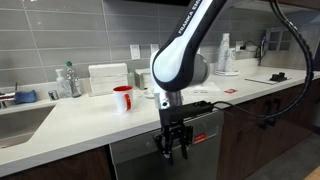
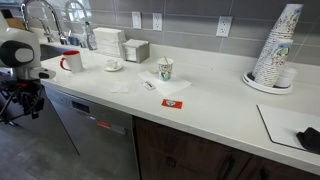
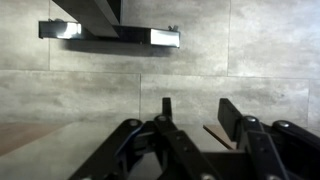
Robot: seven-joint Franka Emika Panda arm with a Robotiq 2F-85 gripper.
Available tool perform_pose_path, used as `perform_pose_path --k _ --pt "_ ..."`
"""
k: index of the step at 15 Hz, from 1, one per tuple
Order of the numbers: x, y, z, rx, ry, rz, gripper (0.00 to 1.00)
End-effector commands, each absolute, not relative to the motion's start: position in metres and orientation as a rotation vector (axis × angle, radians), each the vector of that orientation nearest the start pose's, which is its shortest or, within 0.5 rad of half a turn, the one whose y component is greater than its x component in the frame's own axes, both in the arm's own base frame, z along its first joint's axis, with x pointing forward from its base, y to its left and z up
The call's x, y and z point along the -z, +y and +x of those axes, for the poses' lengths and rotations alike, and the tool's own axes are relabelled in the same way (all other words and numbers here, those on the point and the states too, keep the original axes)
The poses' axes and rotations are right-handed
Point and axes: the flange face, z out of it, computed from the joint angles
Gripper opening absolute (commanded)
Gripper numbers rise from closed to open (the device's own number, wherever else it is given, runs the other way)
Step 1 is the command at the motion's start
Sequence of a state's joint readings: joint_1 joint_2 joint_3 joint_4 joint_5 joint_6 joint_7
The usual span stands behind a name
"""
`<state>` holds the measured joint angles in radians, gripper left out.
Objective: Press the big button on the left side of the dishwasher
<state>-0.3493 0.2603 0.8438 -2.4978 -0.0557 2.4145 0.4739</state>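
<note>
The dishwasher point(image 1: 135, 160) is a brushed-steel front under the white counter; it also shows in an exterior view point(image 2: 98, 145), with a small red-orange mark point(image 2: 103, 125) on its top strip. My gripper point(image 1: 172, 148) hangs open and empty over the floor, well out in front of the dishwasher, fingers pointing down. In an exterior view the gripper point(image 2: 22, 100) is off the dishwasher's left end. The wrist view shows my two fingers point(image 3: 197, 108) apart over grey floor tiles. I cannot make out the big button in any view.
The white counter point(image 1: 90, 118) holds a white mug with a red handle point(image 1: 122, 98), bottles, and a sink point(image 1: 20, 122) at one end. A stack of paper cups point(image 2: 275, 50) stands farther along. Dark brown cabinet doors point(image 2: 190, 155) flank the dishwasher.
</note>
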Motion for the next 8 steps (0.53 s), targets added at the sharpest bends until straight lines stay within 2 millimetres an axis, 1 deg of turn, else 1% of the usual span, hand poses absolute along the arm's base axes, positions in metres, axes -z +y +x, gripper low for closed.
perform_pose_path --k 1,3,4,5,6,8 --pt "-0.241 0.176 0.377 -0.563 -0.063 -3.092 0.84" --pt "-0.267 0.154 0.382 -0.585 -0.027 -3.108 1.0" --pt "-0.281 0.143 0.383 -0.6 0.008 -3.129 1.0" --pt "-0.306 0.135 0.384 -0.577 0.052 -3.12 1.0" --pt "-0.32 0.126 0.382 -0.575 0.136 -3.156 1.0" --pt "-0.356 0.109 0.373 -0.516 0.279 -3.217 1.0"
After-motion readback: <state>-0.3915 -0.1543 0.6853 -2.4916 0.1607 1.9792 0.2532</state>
